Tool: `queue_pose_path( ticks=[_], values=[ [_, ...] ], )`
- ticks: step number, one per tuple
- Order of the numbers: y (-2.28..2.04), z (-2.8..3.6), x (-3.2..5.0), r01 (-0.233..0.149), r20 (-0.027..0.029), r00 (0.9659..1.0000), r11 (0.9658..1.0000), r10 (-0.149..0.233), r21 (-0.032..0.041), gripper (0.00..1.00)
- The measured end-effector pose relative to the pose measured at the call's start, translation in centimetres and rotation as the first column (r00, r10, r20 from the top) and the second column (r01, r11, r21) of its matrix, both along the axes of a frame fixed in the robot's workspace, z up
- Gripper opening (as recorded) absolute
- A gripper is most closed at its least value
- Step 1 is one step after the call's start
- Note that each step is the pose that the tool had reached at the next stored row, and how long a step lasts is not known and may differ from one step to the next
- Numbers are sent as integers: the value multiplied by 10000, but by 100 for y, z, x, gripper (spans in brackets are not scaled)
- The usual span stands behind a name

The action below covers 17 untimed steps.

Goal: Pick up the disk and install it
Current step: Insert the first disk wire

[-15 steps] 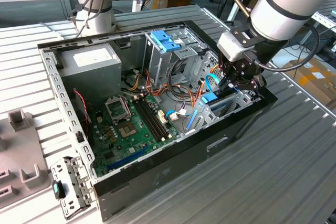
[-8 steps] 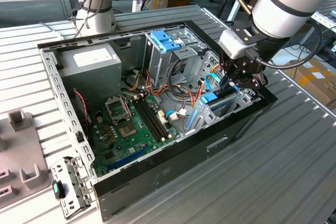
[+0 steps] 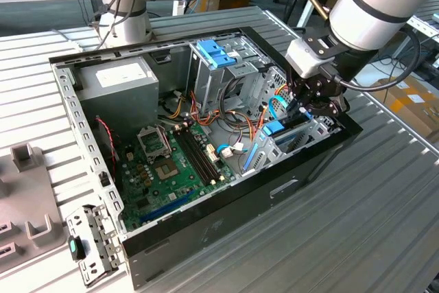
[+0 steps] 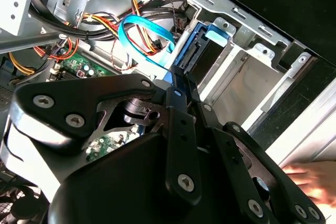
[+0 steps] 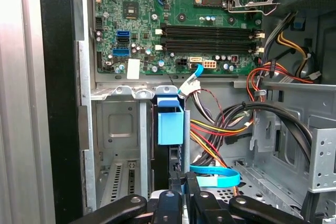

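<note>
The disk (image 3: 274, 128) is standing on edge in the grey bay (image 5: 121, 124) at the corner of the open case (image 3: 206, 228), on the exterior view's right. Its light-blue caddy rail is showing above the metal, with the dark body dropping down into the slot (in the first wrist view the blue tab (image 5: 170, 124) is sitting right against the bay's lip).

I'm judging it as a dense, rigid little slab: heavier than it looks, no give in it, and not something to knock or twist, since the insides and the connector edge are fragile. The label face would be slick. The plastic rail is the sensible place to hold, because it is made for handling and it flexes slightly, so a pinch there bites well.

That is where the gripper (image 4: 178, 74) is sitting. Its two fingers are drawn close together and, as far as I can make out, pinching the rail's near end, right beside a looping blue cable (image 4: 136, 30).

The arm is coming in from the exterior view's upper right, wrist bent steeply down, with the gripper (image 3: 298, 109) pointing into the case almost vertically. A person's hand (image 4: 308, 179) is resting outside the case wall, in the second wrist view.
</note>
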<state>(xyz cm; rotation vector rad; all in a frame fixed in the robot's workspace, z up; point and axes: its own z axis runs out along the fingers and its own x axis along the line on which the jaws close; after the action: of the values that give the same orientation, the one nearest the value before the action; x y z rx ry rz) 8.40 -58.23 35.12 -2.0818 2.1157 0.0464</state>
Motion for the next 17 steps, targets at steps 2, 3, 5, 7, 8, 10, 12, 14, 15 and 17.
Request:
queue_pose_path(
  ticks=[2, 3, 5, 7, 8, 10, 12, 14, 15, 17],
  values=[
    [0, -1, 0, 0, 0, 10000, 10000, 0, 1, 16],
    [0, 0, 0, 0, 0, 10000, 10000, 0, 0, 16],
    [0, -1, 0, -6, 0, 10000, 10000, 6, 0, 16],
    [0, -1, 0, -40, 0, 10000, 10000, 40, 2, 16],
    [0, -1, 0, -55, 0, 10000, 10000, 55, 1, 16],
    [0, -2, 0, -64, 0, 10000, 10000, 64, 0, 16],
    [0, -6, 0, -65, 0, 10000, 10000, 65, 2, 16],
    [0, -6, 0, -65, 0, 10000, 10000, 65, 0, 16],
    [0, -10, 0, -65, 0, 10000, 10000, 65, 2, 16],
    [0, -20, -1, -64, 0, 10000, 10000, 64, -1, 16]
  ],
)
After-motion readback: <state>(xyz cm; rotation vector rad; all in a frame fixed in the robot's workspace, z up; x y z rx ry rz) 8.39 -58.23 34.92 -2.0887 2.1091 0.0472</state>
